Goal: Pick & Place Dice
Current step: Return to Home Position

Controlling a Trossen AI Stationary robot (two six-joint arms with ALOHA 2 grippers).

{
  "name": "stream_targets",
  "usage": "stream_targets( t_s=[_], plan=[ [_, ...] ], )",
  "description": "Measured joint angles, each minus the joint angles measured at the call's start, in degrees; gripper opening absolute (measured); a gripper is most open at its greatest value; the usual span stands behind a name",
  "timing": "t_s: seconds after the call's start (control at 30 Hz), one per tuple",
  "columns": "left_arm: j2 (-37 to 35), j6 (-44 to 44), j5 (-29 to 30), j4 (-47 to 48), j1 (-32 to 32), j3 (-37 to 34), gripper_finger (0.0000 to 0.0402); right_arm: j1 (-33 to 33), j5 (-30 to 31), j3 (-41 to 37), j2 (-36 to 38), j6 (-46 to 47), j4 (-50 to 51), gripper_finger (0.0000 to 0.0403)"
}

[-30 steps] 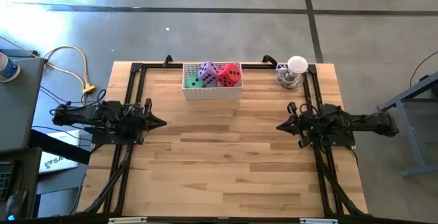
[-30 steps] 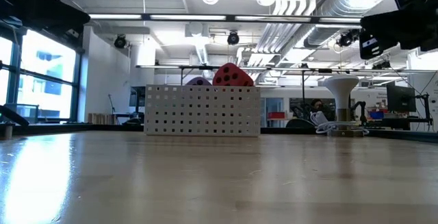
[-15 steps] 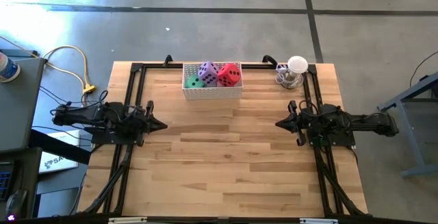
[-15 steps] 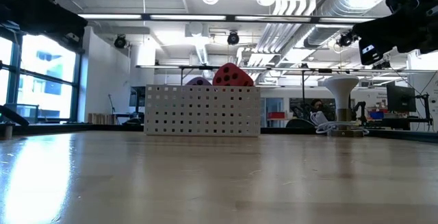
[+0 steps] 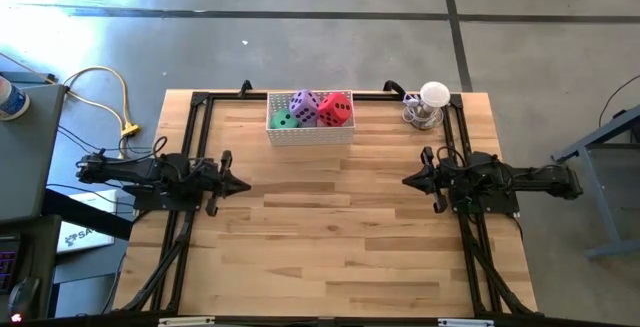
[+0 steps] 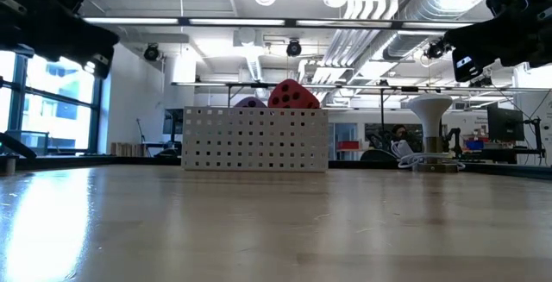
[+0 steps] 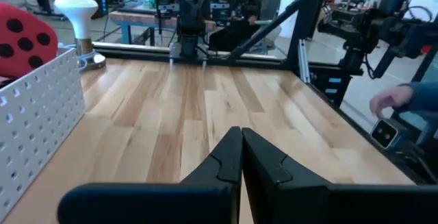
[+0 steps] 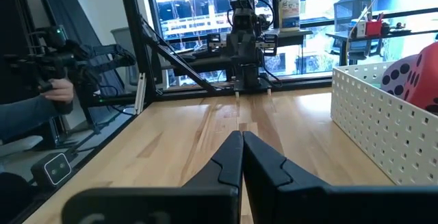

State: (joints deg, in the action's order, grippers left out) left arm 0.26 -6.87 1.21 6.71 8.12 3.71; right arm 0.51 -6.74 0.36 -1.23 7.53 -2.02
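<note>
A white perforated basket point(image 5: 310, 122) stands at the table's far edge with dice inside: a green die point(image 5: 285, 119), a purple die point(image 5: 303, 103) and a red die point(image 5: 336, 110) show from above. The red die point(image 6: 293, 95) sticks up over the basket's rim in the low view. My left gripper point(image 5: 243, 185) is shut at the table's left side, pointing level toward the right. My right gripper point(image 5: 408, 181) is shut at the right side, pointing level toward the left. Neither is near the basket.
A small white lamp on a round metal base point(image 5: 427, 107) stands at the far right corner. A black frame point(image 5: 200, 102) runs round the table's edges. A person's hand point(image 7: 390, 102) shows beyond the table. The bare wooden table top point(image 5: 330, 217) lies between the two arms.
My left gripper has sunk a little and shifted slightly toward the table's near edge, staying shut. My right gripper has kept its place. The dice and basket have not moved.
</note>
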Motion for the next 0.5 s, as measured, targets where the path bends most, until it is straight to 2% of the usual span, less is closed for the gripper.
stream_targets(
  t_s=[0.2, 0.37, 0.5],
  plan=[
    [0.0, 0.0, -0.5, -0.3, 0.0, -0.4, 0.0002, 0.0, 0.0, 0.0, 0.0, 0.0, 0.0, 0.0002],
    [0.3, 0.6, -2.6, -6.2, 0.0, -2.8, 0.0002, 0.0, 0.0, 0.0, 0.0, 0.0, 0.0, 0.0002],
    [0.3, 0.9, -2.9, -6.5, 0.0, -3.0, 0.0002, 0.0, 0.0, -0.1, 0.0, 0.0, 0.0, 0.0002]
  ],
)
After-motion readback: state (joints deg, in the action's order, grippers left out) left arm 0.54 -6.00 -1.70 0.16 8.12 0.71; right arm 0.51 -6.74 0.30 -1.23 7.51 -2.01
